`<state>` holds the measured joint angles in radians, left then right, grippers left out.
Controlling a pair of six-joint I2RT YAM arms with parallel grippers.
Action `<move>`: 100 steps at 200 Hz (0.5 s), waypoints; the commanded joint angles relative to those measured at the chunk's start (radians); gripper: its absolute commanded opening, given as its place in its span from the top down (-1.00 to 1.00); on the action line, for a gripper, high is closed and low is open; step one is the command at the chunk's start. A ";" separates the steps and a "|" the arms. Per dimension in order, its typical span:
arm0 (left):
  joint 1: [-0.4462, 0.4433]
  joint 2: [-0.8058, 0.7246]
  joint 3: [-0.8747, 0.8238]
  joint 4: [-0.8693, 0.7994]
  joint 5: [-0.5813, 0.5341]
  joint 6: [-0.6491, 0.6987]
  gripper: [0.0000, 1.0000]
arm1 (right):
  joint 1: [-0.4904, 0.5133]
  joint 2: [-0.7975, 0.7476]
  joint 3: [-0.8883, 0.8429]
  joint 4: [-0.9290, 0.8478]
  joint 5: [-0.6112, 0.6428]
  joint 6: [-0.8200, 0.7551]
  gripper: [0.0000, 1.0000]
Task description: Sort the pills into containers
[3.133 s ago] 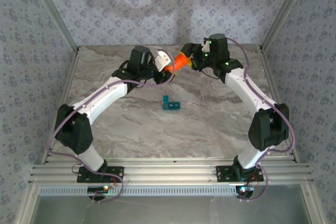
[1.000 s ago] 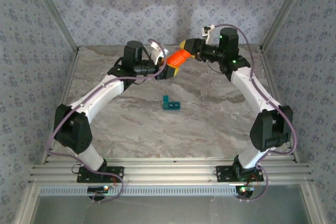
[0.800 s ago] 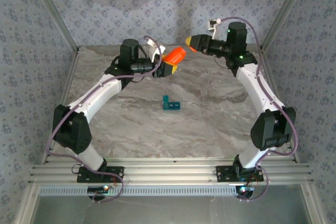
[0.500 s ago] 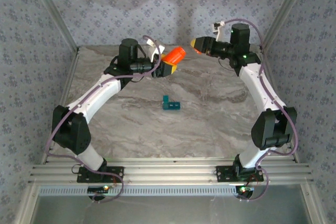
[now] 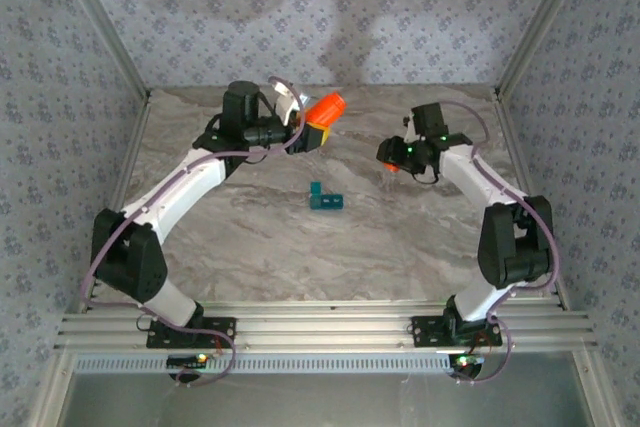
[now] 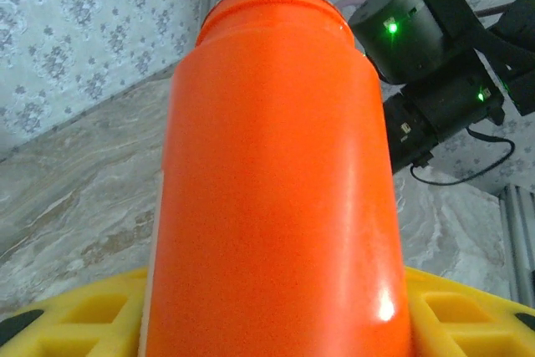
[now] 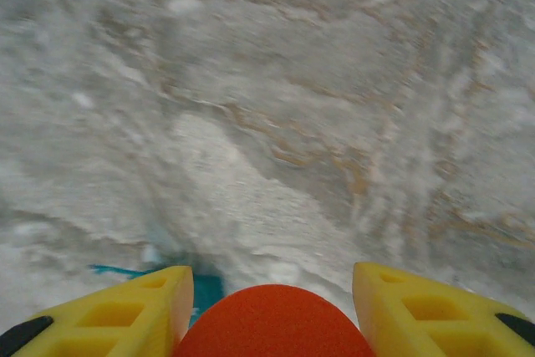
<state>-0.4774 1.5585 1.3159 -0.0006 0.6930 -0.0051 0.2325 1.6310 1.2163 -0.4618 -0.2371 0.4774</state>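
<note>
The orange bottle [image 5: 324,109] is held off the table at the back, tilted with its uncapped mouth up and to the right; my left gripper [image 5: 312,129] is shut on its lower body. In the left wrist view the bottle [image 6: 276,173] rises between the yellow fingers [image 6: 75,315]. My right gripper [image 5: 392,160] is low over the table to the right, shut on the round orange cap [image 7: 274,323]. The teal containers [image 5: 325,197] lie mid-table between the arms, and a teal edge [image 7: 201,286] shows past the right fingers [image 7: 125,311]. The pills are hidden.
Grey marbled table [image 5: 250,237] with patterned walls and metal frame posts [image 5: 110,37] on each side. The right arm's wrist [image 6: 435,64] shows beyond the bottle in the left wrist view.
The right gripper pulled the cap off the bottle, drew away to the right, then swung down toward the table right of the containers. The left gripper lifted the bottle slightly.
</note>
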 commanded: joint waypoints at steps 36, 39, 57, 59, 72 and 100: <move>0.007 -0.077 -0.055 -0.011 -0.065 0.058 1.00 | 0.108 0.088 -0.053 -0.059 0.427 0.033 0.41; 0.007 -0.077 -0.056 -0.013 -0.065 0.058 1.00 | 0.112 0.092 -0.056 -0.056 0.438 0.035 0.41; 0.006 -0.085 -0.065 -0.021 -0.076 0.061 1.00 | 0.120 0.112 -0.077 -0.036 0.477 0.055 0.41; 0.007 -0.087 -0.066 -0.021 -0.076 0.061 1.00 | 0.120 0.114 -0.079 -0.037 0.480 0.056 0.41; 0.007 -0.095 -0.074 -0.021 -0.084 0.061 1.00 | 0.125 0.123 -0.092 -0.029 0.495 0.068 0.41; 0.007 -0.109 -0.085 -0.029 -0.093 0.064 1.00 | 0.139 0.138 -0.126 -0.014 0.535 0.088 0.42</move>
<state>-0.4774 1.5017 1.2377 -0.0338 0.6083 0.0380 0.3561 1.7512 1.1130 -0.4889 0.2058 0.5251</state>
